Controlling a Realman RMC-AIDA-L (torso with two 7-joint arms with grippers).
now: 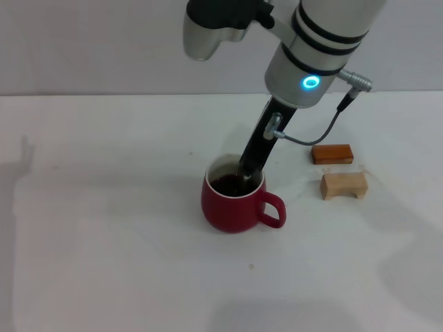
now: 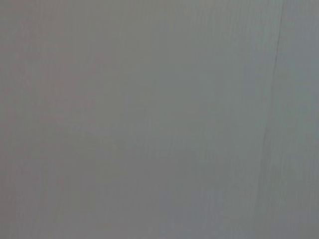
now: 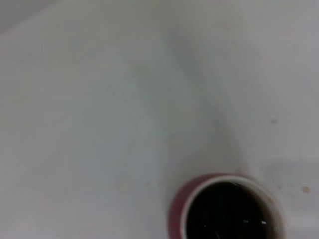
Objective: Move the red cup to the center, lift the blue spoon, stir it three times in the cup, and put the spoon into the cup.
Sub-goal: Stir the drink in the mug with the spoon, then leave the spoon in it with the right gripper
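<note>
The squat, rounded dark-red ceramic cup (image 1: 235, 204) is sitting near the middle of the white table (image 1: 104, 228), its loop handle pointing toward the robot's right and dark liquid filling it inside a white inner rim. The right arm is reaching down from above, and the right gripper (image 1: 250, 168) is dipping its dark tip into the mouth of the cup, just over the liquid. Whether its fingers are parted or closed cannot be told, since the tip is showing only as one dark shape against the liquid. The blue spoon is not showing clearly in any view, and where it is cannot be told.

To the robot's right of the cup, well apart from it, an orange-brown rectangular block (image 1: 332, 153) is lying flat, and just nearer the robot a pale wooden block with a notched underside (image 1: 343, 185) is standing beside it. A grey cable (image 1: 315, 135) is looping from the wrist above them.

In the right wrist view the cup (image 3: 227, 209) is appearing from above, dark liquid inside. The left wrist view is showing only a plain grey surface.
</note>
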